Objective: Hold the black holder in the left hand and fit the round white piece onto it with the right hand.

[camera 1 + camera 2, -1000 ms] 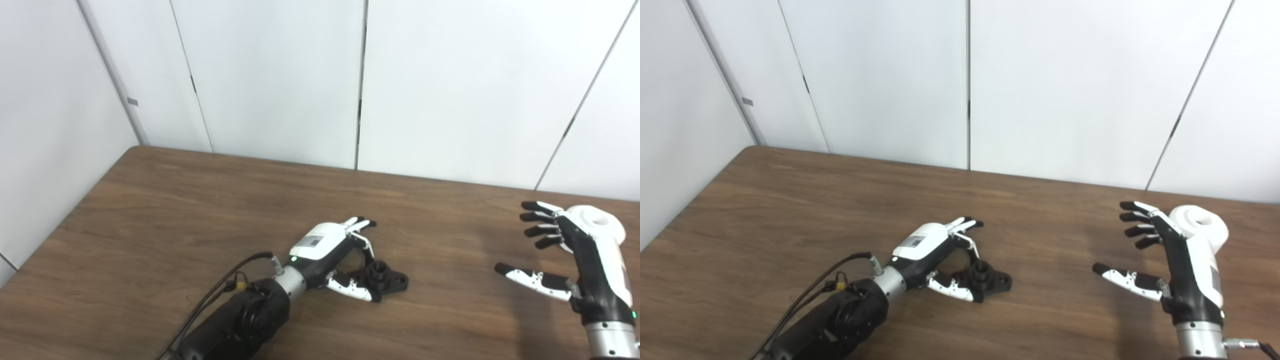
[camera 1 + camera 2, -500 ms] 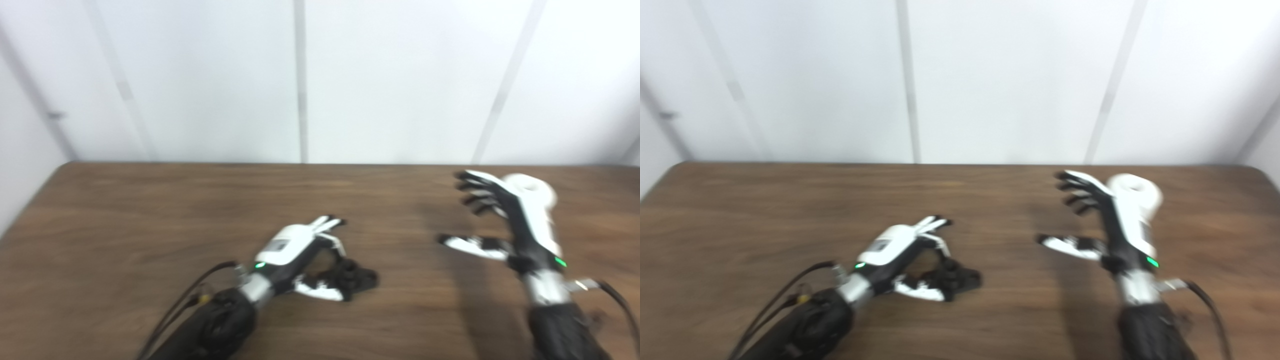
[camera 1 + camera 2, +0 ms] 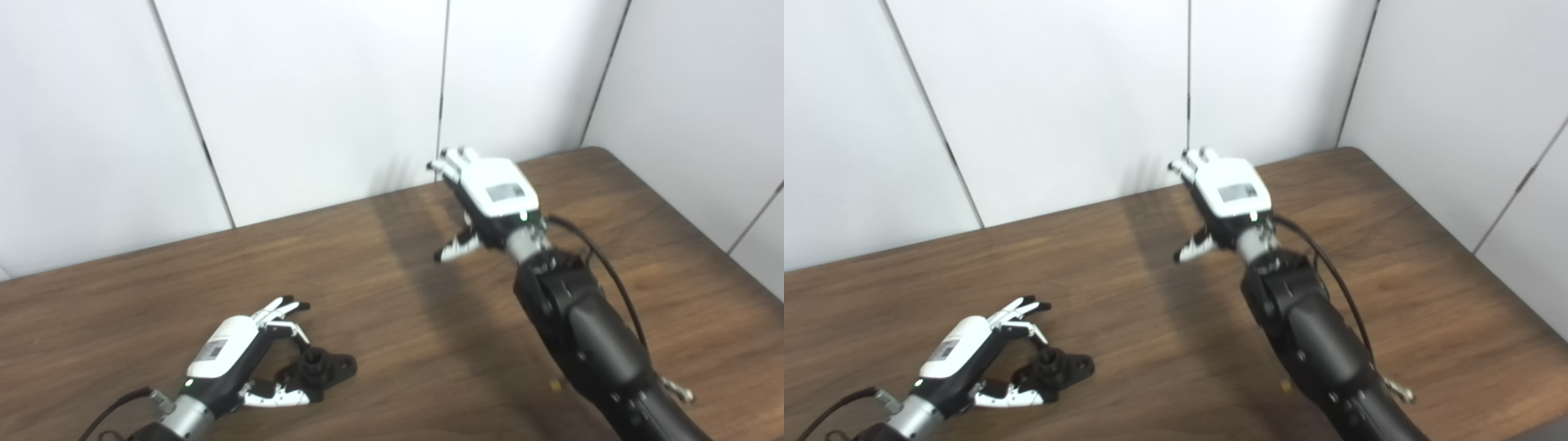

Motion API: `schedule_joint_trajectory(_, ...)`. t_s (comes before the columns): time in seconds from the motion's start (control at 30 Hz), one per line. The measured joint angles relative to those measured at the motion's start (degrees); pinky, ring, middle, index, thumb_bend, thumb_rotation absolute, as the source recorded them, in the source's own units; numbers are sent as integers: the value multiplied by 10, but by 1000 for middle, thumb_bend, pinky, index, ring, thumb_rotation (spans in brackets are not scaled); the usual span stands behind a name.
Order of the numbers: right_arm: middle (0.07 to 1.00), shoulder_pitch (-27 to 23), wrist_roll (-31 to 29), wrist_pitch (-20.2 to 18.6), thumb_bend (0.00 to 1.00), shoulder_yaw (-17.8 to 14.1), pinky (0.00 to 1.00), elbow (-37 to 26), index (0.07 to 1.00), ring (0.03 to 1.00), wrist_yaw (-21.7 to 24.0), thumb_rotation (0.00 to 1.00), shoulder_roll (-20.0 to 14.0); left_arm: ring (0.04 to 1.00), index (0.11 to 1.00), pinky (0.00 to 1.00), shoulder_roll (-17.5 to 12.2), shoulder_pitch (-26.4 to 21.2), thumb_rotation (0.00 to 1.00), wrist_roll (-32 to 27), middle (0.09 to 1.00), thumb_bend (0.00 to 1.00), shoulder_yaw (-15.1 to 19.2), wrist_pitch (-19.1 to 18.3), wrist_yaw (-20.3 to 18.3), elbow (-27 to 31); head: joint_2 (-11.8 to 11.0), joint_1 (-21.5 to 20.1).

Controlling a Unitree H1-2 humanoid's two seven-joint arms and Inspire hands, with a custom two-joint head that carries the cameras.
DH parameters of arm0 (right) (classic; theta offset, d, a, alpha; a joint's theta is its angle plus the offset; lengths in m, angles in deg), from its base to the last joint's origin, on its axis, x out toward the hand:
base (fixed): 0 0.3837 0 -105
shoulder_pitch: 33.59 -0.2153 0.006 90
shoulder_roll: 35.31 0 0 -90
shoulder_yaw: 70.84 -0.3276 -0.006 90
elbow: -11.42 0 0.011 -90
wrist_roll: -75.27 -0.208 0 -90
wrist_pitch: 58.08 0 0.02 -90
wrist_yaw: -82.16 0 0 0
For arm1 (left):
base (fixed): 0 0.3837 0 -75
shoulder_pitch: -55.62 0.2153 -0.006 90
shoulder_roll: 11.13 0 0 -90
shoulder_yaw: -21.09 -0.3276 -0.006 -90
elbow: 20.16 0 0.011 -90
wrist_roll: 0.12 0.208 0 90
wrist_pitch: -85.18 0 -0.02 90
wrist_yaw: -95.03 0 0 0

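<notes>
The black holder [image 3: 318, 369] lies flat on the wooden counter [image 3: 392, 318] near its front left. It is a low, roughly oval base with a short round stub standing upright at its middle and a small hole toward its right end. The round white piece is hidden from both views behind the right hand.
</notes>
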Motion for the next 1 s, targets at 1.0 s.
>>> schedule_joint_trajectory(1.0,1000,-119,-59,-23,1000,-21,1000,236,894,1000,152,618,-130,988,484,879,-2,2,56,-8,921,522,12,34,-3,-18,-14,-19)
